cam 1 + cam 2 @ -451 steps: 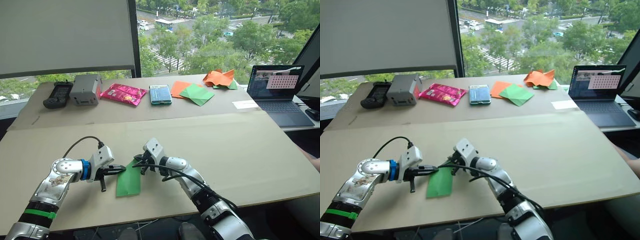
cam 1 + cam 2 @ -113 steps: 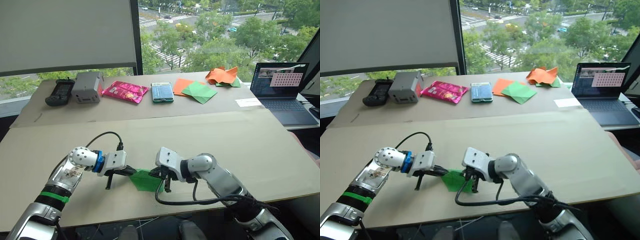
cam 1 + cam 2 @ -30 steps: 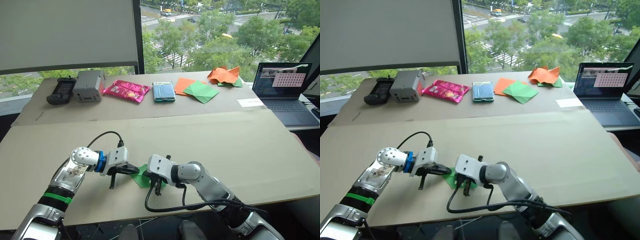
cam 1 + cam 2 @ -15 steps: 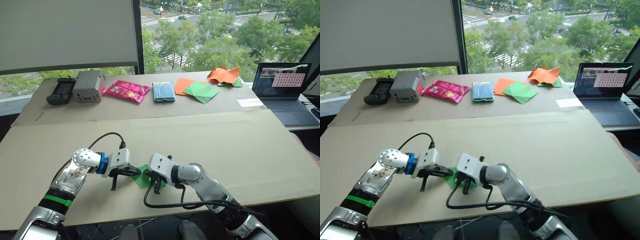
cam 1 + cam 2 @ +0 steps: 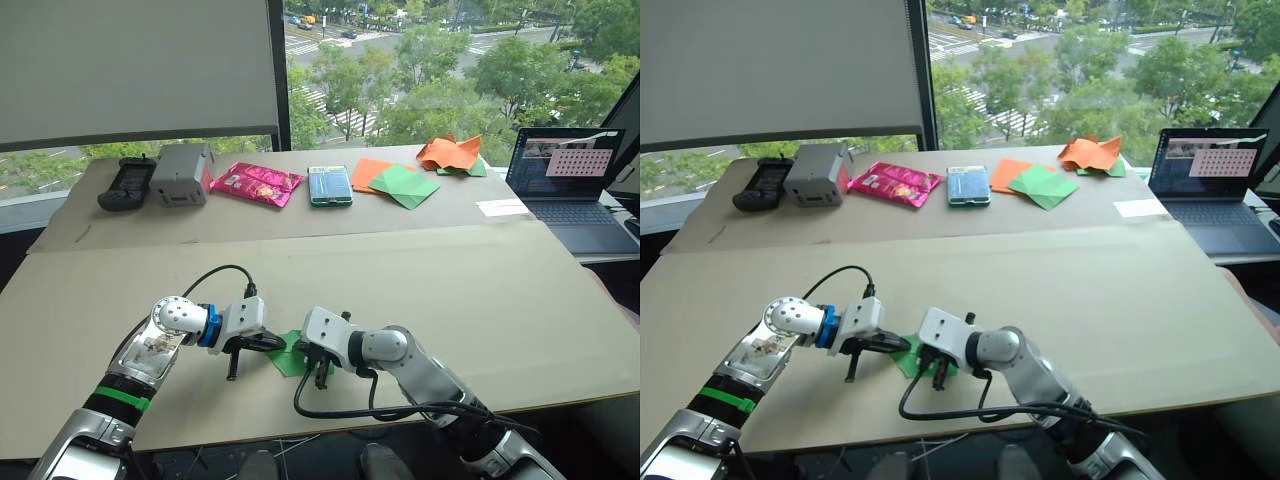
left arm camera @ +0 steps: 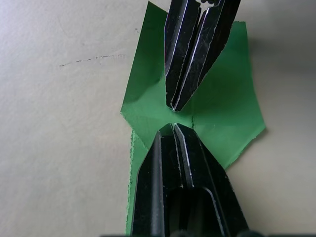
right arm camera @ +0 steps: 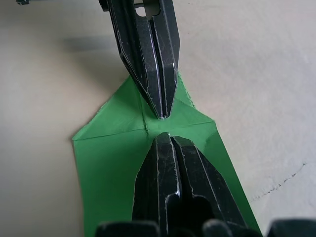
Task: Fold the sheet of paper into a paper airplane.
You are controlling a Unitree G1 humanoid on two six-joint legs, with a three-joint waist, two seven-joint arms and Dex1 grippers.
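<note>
Both grippers shifted right since last check: left gripper [image 6: 173, 127] and right gripper [image 7: 165, 136], jaws closed, tips nearly meeting on sheet of paper [image 7: 113, 148].

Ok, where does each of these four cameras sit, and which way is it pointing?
Left eye and right eye views: on the head, looking forward and down over the table; both arms show, tips meeting on the sheet of paper.
Left wrist view: along the shut left hand, right hand opposite.
Right wrist view: along the shut right hand, left hand opposite.
Shared: the green sheet of paper between both tips.
</note>
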